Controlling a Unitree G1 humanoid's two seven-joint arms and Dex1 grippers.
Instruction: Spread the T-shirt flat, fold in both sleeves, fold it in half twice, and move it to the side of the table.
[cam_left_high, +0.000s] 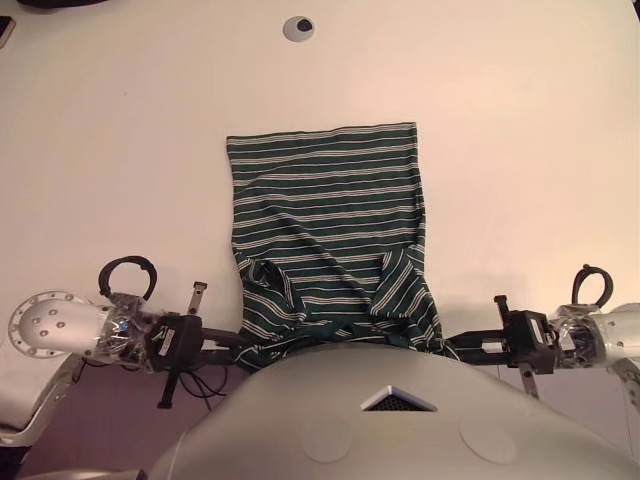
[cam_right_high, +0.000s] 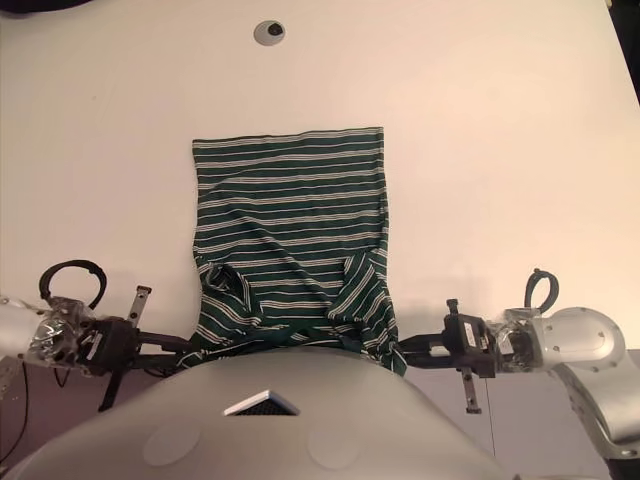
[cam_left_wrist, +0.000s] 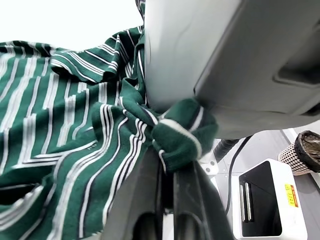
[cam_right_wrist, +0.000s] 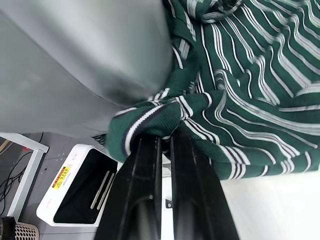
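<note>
The left gripper (cam_left_high: 240, 343) and right gripper (cam_left_high: 450, 347) each pinch a near corner of the T-shirt (cam_left_high: 325, 205), seemingly to fold it in half.

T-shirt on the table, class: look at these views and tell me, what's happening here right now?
The robot's left gripper and right gripper each pinch a near corner of the green striped T-shirt, which lies on the white table. Both sleeves are already folded in over the body, and the far hem lies flat. The half folds are not yet done.
</note>
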